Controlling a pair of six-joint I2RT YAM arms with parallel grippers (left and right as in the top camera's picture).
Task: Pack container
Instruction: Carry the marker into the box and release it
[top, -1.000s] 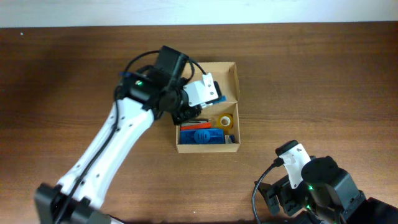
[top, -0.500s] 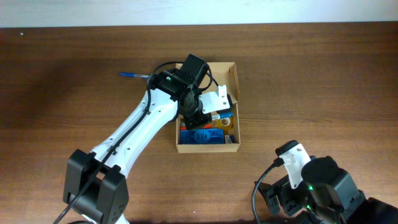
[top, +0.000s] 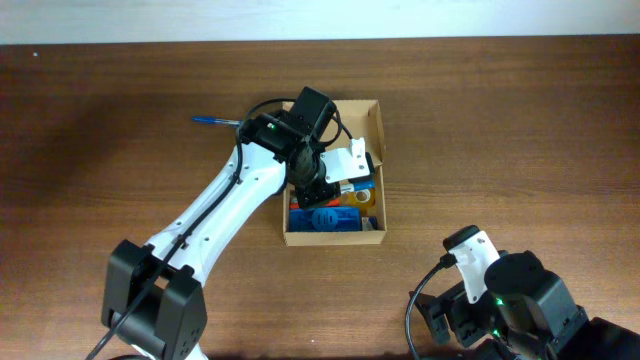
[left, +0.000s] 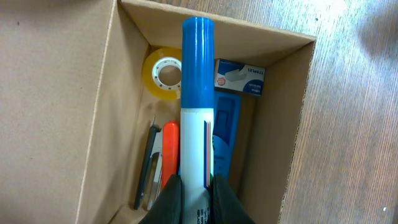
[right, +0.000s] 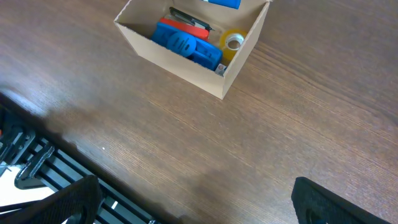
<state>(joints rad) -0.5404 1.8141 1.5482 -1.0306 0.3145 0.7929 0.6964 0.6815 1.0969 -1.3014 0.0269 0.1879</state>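
- Under both arms: brown wood table (top: 520, 120), biggest thing in view.
- White L arm (top: 215, 215) reaches across the table. L gripper (left: 198, 198) hangs over the open box, clenched on a marker, 2 fingers (left: 169, 200) pinching its white barrel.
- Tan cardboard container (top: 380, 130): top open, directly beneath L gripper, its walls rising on both sides of the fingers in L wrist view. Well apart from R gripper, up ahead of it in R wrist view.
- R gripper (right: 199, 208): high over bare table, jaws spread wide, nothing between them.
- Blue stapler-like tool (left: 227, 124): on box floor, just beside the marker on its view-right, below L gripper.
- Marker (left: 198, 93): blue cap, white body, sticks out past L fingertips with cap end over the box interior. Can't tell if it touches the contents.
- Yellow tape roll (left: 163, 73): far corner of box, view-left of marker cap.
- Staples pack (left: 241, 78): small, blue/white, at far end beyond the tool.
- Orange pen (left: 170, 149) & dark clip-like item (left: 148, 165): view-left of barrel, near L fingers.
- Blue pen (top: 215, 121): on table outside box, back behind L gripper's wrist.
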